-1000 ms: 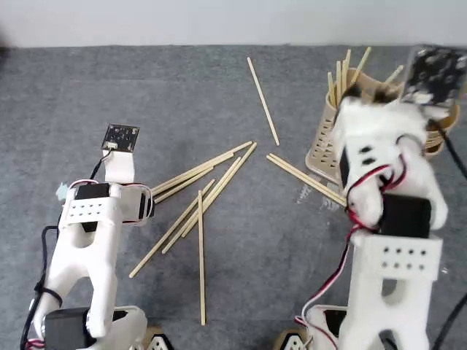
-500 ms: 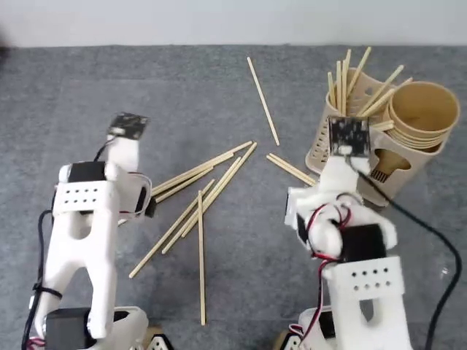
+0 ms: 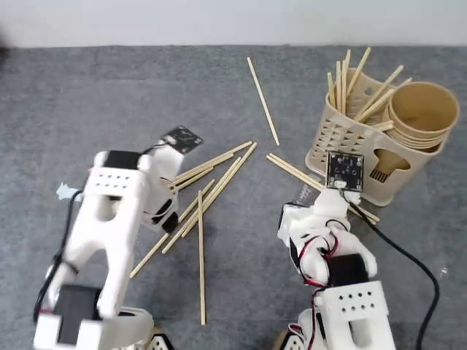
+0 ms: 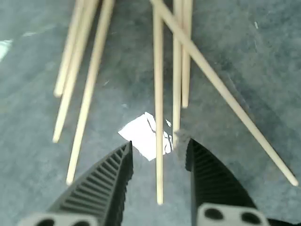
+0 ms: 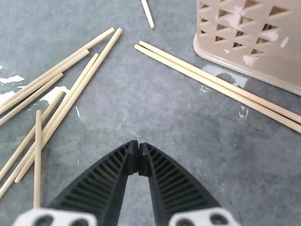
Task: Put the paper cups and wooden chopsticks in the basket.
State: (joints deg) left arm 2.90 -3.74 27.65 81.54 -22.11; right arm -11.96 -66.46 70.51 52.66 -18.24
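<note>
Left fingers [image 4: 106, 186] straddling chopstick [image 4: 159, 117], right fingers [image 5: 115, 176] together

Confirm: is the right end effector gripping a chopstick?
No, the right end effector is shut and empty over the grey mat, and the chopsticks lie clear of it.

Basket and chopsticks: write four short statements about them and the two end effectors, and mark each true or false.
1. The left end effector is open over loose chopsticks. True.
2. The right end effector grips a chopstick. False: it is shut on nothing.
3. Stacked paper cups sit in the basket. True.
4. The basket holds cups alone. False: several upright chopsticks stand in it too.
</note>
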